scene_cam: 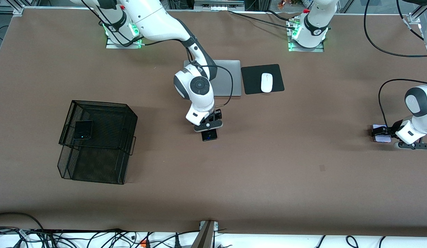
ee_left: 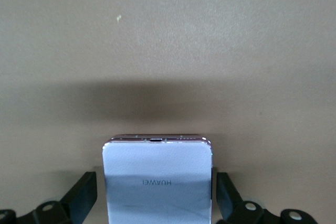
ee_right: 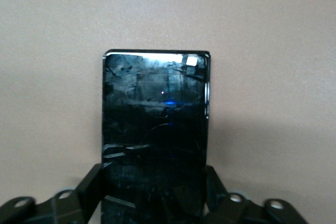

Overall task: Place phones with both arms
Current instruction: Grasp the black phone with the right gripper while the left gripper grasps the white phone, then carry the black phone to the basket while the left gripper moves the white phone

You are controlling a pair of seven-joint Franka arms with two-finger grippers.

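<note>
The long slim black phone (scene_cam: 210, 135) lies mid-table; my right gripper (scene_cam: 209, 131) is low over it, closing on its sides. In the right wrist view the phone (ee_right: 155, 119) sits between my fingers (ee_right: 90, 184), which touch its edges. The pale lilac-white phone (scene_cam: 382, 138) is at the left arm's end of the table. My left gripper (scene_cam: 382, 133) straddles it. In the left wrist view the phone (ee_left: 157, 177) sits between the fingers (ee_left: 85, 187) with a narrow gap on each side. The small squarish black phone (scene_cam: 83, 129) with a dot lies in the basket's upper tier.
The black wire-mesh two-tier basket (scene_cam: 99, 103) stands toward the right arm's end of the table. The grey laptop (scene_cam: 232, 77), partly under the right arm, and the white mouse (scene_cam: 266, 82) on a black pad (scene_cam: 251, 79) lie near the arm bases.
</note>
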